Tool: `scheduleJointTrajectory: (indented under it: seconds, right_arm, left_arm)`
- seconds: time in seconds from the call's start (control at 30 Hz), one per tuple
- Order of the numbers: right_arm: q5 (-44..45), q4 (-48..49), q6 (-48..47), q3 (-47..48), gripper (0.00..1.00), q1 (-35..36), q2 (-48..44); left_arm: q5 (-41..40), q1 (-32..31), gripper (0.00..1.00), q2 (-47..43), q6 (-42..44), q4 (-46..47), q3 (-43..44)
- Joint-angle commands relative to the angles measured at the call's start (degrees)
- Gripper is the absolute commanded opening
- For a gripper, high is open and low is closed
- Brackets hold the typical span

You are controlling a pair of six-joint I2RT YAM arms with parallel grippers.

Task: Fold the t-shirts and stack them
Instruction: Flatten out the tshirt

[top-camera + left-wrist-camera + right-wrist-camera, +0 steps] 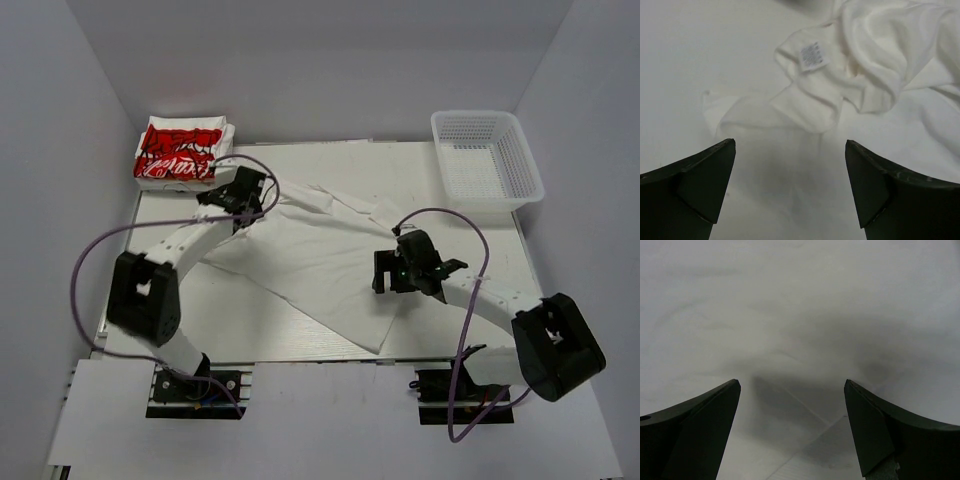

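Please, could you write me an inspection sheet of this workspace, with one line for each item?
Surface: white table, partly covered by cloth.
Job's things: one white t-shirt lies unfolded across the middle; folded red-print stack at the far left corner.
Clutter: mesh basket at the far right corner.
Grippers: left gripper open above the shirt's collar; right gripper open above flat cloth; neither holds anything.
Cables: a purple cable loops from each arm.
Surroundings: plain white walls.

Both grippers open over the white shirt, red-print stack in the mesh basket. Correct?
No. Top view: the red-print stack sits at the far left corner, not in the mesh basket at far right. Left gripper and right gripper open over the white shirt: yes.
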Motion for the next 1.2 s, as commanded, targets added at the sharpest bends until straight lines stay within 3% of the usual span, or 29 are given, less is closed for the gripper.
scheduleJointTrajectory:
  seconds: [0.0, 0.13, 0.23, 0.27, 0.33, 0.37, 0.5, 0.7, 0.87, 1.03, 1.17]
  right_arm:
    - [-1.08, 2.2, -3.41, 3.08, 0.9, 5.47, 2.39]
    - [3.31, 1.68, -5.17, 3.79, 0.9, 12.77, 3.97]
    - [6.22, 0.27, -3.6, 6.07, 0.9, 16.11, 6.43]
    - [11.18, -1.3, -2.9, 6.68, 0.9, 16.64, 8.79]
    - [13.86, -2.36, 1.85, 7.83, 0.9, 17.17, 10.47]
    - [19.18, -4.45, 5.6, 8.27, 0.9, 17.0, 12.92]
    - [23.01, -8.68, 9.59, 10.55, 0.9, 15.6, 16.8]
    - [20.11, -10.7, 11.7, 9.06, 0.9, 8.66, 17.52]
    - [20.04, -12.31, 9.26, 10.12, 0.9, 0.23, 14.27]
    - [9.33, -10.36, -1.38, 12.75, 0.9, 0.74, 11.02]
    - [7.99, -8.79, -3.24, 11.62, 0.9, 1.26, 7.15]
  left_arm:
    - [2.57, 0.83, 1.0, -11.99, -14.28, -5.96, -13.94]
    - [5.14, 1.97, 1.0, -25.17, -22.65, -5.26, -26.65]
    - [3.39, 1.98, 1.0, -28.01, -27.66, -7.72, -28.77]
    - [3.38, 1.98, 1.0, -28.62, -28.82, -8.94, -28.78]
    - [1.72, 1.98, 1.0, -30.65, -29.52, -8.96, -30.09]
    - [1.71, 1.98, 1.0, -31.44, -28.84, -7.3, -30.97]
    - [3.64, 1.98, 1.0, -32.67, -28.12, -4.74, -32.47]
    - [4.78, 1.98, 1.0, -30.65, -29.44, -6.85, -34.48]
    - [5.84, 1.98, 1.0, -29.87, -29.44, -2.2, -37.04]
    - [8.91, 1.37, 1.0, -24.69, -27.51, 1.06, -36.43]
    - [12.78, 0.75, 1.0, -18.53, -26.28, 6.15, -35.82]
